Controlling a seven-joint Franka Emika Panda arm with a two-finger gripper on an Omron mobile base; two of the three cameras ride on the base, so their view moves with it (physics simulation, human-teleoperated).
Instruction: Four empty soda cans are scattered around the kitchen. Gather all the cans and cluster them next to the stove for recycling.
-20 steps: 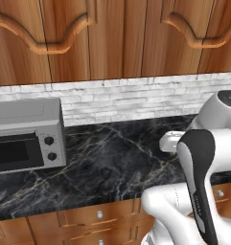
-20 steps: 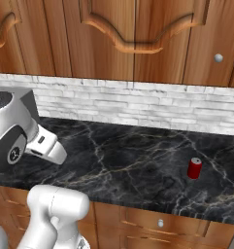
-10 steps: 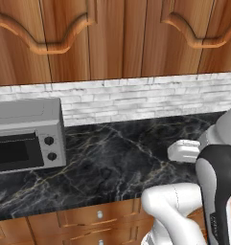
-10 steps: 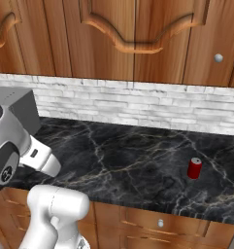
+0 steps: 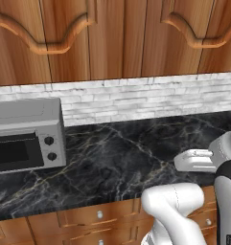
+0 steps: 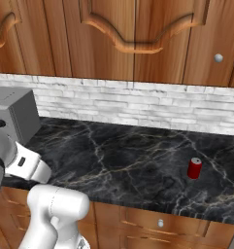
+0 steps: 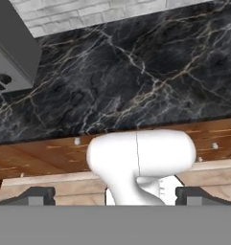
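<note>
Soda can (image 6: 194,168) upright on black counter (image 6: 133,165) (end effector (image 7: 114,195) spread wide)

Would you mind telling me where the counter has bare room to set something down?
The widest free patch of counter lies between the toaster oven and the soda can, back to the brick wall. It is tighter right beside the can.

The robot's arm (image 5: 196,160) has swung lower and farther away from the toaster oven (image 5: 26,136). Its big white top has dropped down near the front edge of the counter (image 5: 112,167).
</note>
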